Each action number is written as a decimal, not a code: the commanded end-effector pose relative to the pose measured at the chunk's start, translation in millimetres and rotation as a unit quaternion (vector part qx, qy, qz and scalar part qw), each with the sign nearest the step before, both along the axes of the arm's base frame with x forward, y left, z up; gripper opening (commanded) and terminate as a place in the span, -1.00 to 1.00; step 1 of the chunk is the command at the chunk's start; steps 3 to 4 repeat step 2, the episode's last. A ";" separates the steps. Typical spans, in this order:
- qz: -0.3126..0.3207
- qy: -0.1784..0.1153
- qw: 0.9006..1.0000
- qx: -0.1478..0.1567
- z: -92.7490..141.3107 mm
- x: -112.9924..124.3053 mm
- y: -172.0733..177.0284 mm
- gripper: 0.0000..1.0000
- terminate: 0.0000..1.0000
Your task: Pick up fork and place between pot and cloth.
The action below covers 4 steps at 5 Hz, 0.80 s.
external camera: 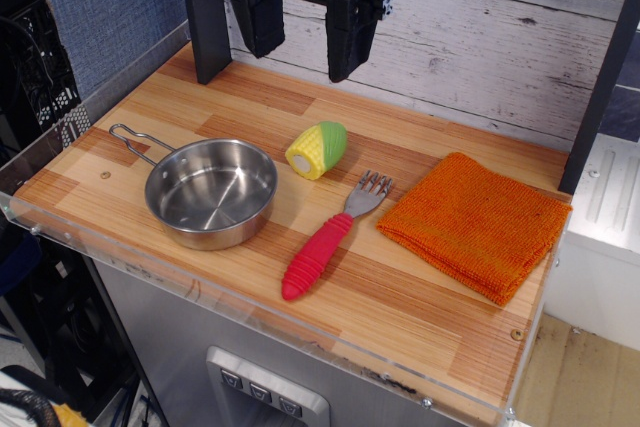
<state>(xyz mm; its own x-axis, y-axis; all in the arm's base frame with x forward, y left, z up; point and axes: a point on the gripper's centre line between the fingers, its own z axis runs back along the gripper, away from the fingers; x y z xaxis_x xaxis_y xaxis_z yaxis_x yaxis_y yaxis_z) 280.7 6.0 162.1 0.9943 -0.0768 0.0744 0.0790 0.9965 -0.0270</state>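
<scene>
The fork (330,237) with a red ribbed handle and grey tines lies flat on the wooden table, between the steel pot (211,192) on its left and the orange cloth (475,224) on its right. Its tines point toward the back right, close to the cloth's left corner. My gripper (303,47) hangs high above the back of the table, open and empty, well above and behind the fork.
A toy corn cob (317,150) lies just behind the fork's tines and right of the pot. A dark post (205,12) stands at the back left. A clear plastic lip (250,322) runs along the table's front edge.
</scene>
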 end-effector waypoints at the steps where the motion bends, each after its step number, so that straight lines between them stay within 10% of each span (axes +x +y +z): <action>1: 0.005 -0.023 1.000 0.000 16.5 0.4 2.6 1.00 -1.00; 2: 0.005 -0.023 1.000 0.000 16.5 0.4 2.6 1.00 1.00; 4: 0.005 -0.023 1.000 0.000 16.5 0.4 2.6 1.00 1.00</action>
